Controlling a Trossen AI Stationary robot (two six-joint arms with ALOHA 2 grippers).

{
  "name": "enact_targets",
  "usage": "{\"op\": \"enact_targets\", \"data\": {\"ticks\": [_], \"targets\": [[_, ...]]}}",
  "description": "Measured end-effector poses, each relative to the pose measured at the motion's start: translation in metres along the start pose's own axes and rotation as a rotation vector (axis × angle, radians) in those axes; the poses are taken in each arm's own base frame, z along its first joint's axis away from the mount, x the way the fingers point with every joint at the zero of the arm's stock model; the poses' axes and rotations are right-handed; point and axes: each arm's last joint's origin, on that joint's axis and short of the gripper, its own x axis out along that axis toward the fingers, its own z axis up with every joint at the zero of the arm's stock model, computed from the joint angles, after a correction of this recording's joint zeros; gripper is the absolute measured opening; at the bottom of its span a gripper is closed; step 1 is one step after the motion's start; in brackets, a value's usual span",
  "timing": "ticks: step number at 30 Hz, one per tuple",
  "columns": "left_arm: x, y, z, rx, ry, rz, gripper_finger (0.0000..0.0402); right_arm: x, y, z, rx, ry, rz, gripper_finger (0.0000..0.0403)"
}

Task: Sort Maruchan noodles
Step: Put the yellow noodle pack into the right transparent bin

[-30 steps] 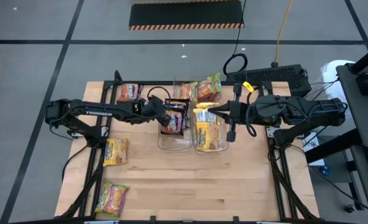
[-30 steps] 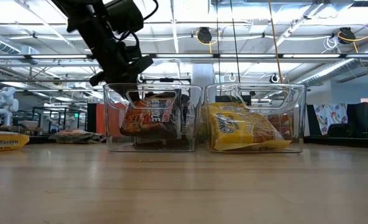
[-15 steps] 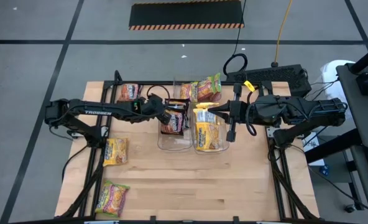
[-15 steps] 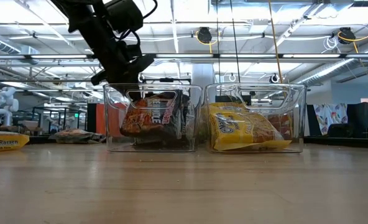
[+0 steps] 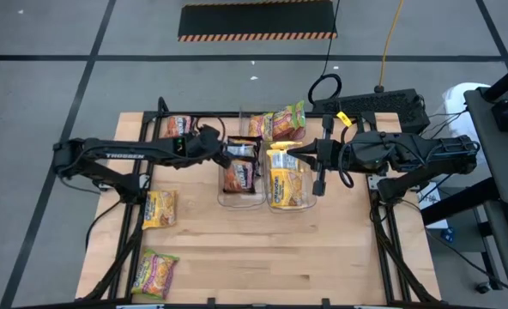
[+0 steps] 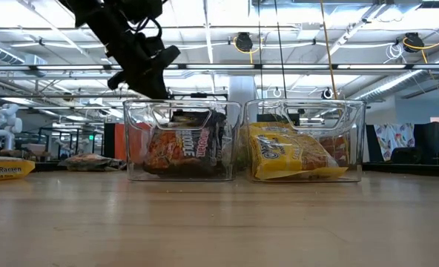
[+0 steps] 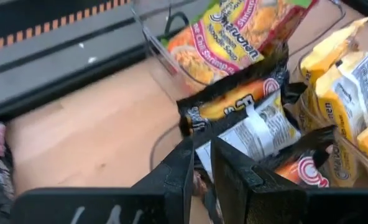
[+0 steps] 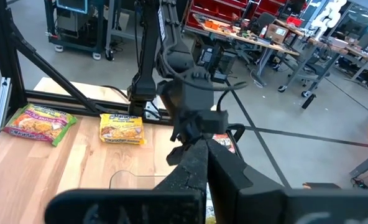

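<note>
Dark Maruchan noodles packets [image 5: 241, 170] stand in the left clear bin [image 5: 241, 197]. Yellow packets [image 5: 288, 182] fill the right bin [image 5: 311, 202], and pink-green ones [image 5: 281, 122] lie in a bin behind. My left gripper [image 5: 222, 155] hovers over the left bin's left rim, slanting down. Its fingers [image 7: 184, 168] stand a narrow gap apart with nothing between them. In the low view my left gripper [image 6: 151, 87] is clear above the bin [image 6: 134, 148]. My right gripper [image 5: 287, 153] is shut and empty, held high over the right bin.
Loose packets lie on the table's left side: a dark one [image 5: 178, 127] at the far edge, a yellow one [image 5: 160, 209] in the middle, a pink-green one [image 5: 155, 273] near the front. The wood in front of the bins [image 5: 271, 249] is bare.
My left gripper has risen out of the left bin, its finger gap unchanged. The front dark packet has settled lower in the bin and shifted to the right.
</note>
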Motion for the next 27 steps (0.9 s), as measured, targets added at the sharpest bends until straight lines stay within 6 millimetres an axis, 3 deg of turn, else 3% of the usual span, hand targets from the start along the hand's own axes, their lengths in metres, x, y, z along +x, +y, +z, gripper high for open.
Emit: {"op": "enact_targets", "data": {"ticks": [11, 18, 27], "targets": [[-0.03, 0.01, 0.014, -0.019, -0.095, -0.032, 0.006, 0.0, 0.0, 0.0, 0.002, -0.002, 0.0, 0.0], [-0.071, 0.022, 0.017, -0.018, -0.144, -0.093, 0.006, 0.009, 0.003, 0.0, -0.031, -0.001, -0.005, 0.0], [-0.121, 0.038, -0.001, 0.026, -0.108, -0.19, 0.006, 0.03, 0.009, -0.002, -0.053, 0.011, -0.009, 0.0]]}}
